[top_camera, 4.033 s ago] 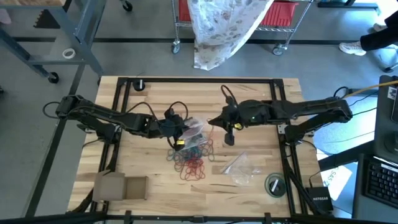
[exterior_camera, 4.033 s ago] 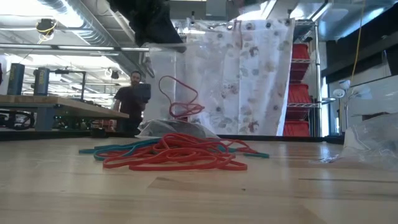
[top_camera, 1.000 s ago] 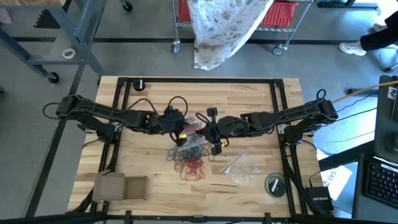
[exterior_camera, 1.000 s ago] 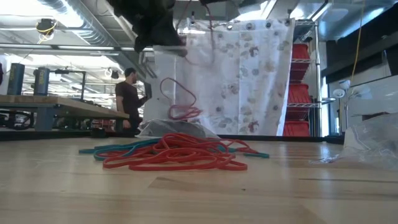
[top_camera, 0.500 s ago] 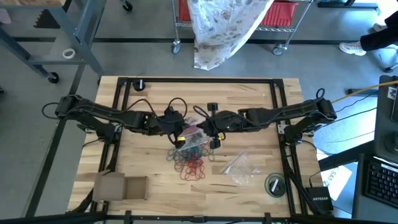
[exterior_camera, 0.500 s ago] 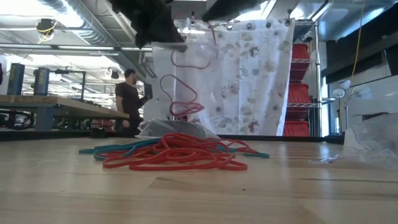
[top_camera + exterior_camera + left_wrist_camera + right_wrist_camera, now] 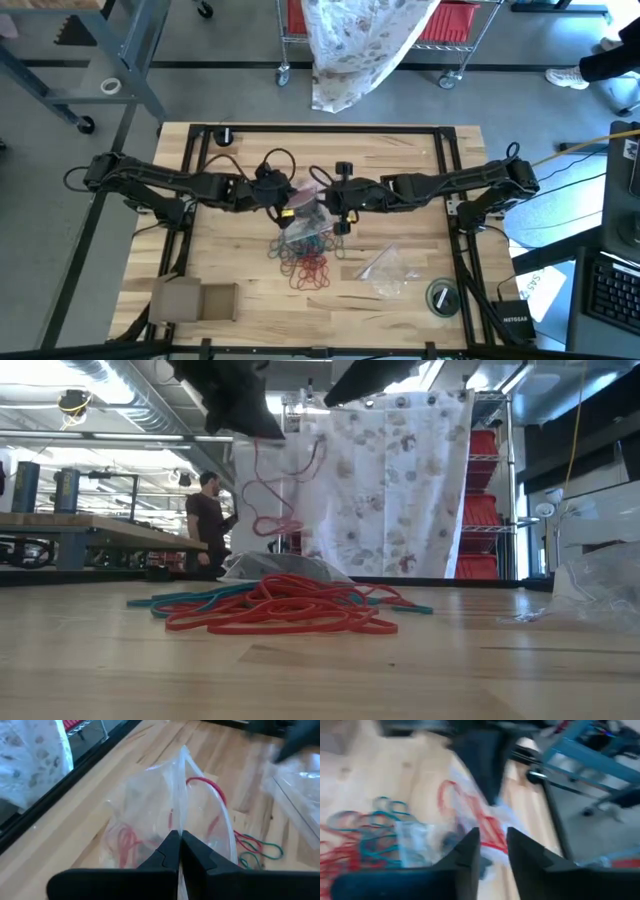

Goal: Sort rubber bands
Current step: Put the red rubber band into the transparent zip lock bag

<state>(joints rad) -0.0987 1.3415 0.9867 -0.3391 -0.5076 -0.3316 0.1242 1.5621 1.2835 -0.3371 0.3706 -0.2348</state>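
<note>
Change since one second ago: right gripper (image 7: pixel 335 207) has come lower beside the raised bag; its fingers, shut then, now stand slightly apart.
Left gripper (image 7: pixel 179 851): fingers pressed together on the rim of a clear plastic bag (image 7: pixel 150 805), holding it off the table (image 7: pixel 420 160), apparently so that its mouth faces the other arm.
Right gripper, contents: a red band (image 7: pixel 451 795) lies just ahead of the parted fingers; whether they touch it, cannot tell.
Bag contents: red loops (image 7: pixel 275 480) hang inside.
Rubber bands (image 7: pixel 305 258): most are unsorted in a red and teal pile on the table below both grippers.
Spare bag (image 7: pixel 385 268): flat, beside the pile.
</note>
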